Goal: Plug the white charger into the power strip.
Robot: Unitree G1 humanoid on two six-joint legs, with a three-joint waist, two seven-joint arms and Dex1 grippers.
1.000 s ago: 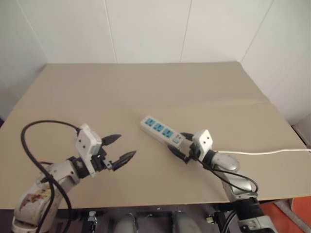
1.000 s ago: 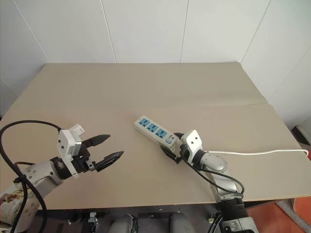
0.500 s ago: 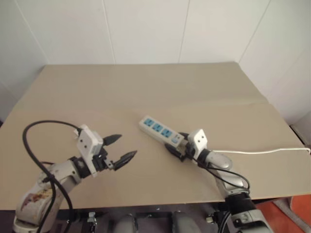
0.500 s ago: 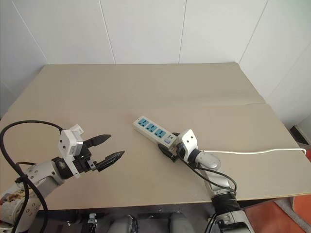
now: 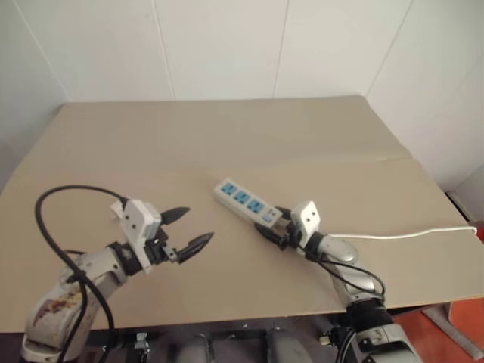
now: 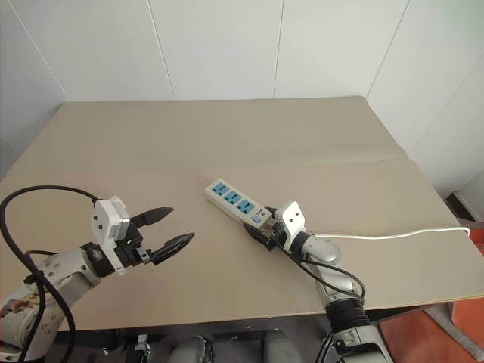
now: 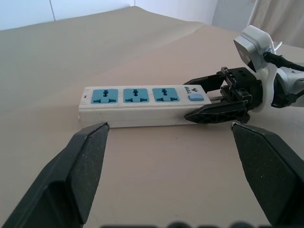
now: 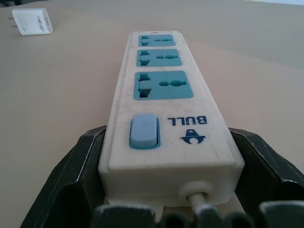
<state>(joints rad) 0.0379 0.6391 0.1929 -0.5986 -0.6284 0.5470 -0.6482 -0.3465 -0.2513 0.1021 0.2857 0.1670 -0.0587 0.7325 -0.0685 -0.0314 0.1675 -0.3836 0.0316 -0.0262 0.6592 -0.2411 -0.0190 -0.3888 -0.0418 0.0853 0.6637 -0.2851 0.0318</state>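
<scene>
Your right gripper (image 8: pixel 166 190) has its two black fingers (image 7: pixel 216 113) straddling the cord end of the power strip (image 6: pixel 238 203), one finger along each long side. In the right wrist view both fingers lie right against the strip's side walls at the switch end, so the jaws look to be grasping the strip, though you cannot tell how firmly they press. The grey-blue switch (image 8: pixel 144 130) sits just ahead of the fingers, and the three blue outlets (image 8: pixel 161 84) run in a row away from them. The thin white cord (image 6: pixel 393 236) leaves the strip between the fingers and trails across the table (image 6: pixel 227 144) toward the right edge.

Your left gripper (image 6: pixel 168 232) hangs released, its jaws spread wide with nothing between them, well apart from the strip and pointing toward it. Through its wrist camera you look along the strip's long side, with the right gripper at its far end.

The white charger (image 8: pixel 32 22) lies flat on the table beyond the strip's far end, off to one side, apart from both grippers and from the strip.
</scene>
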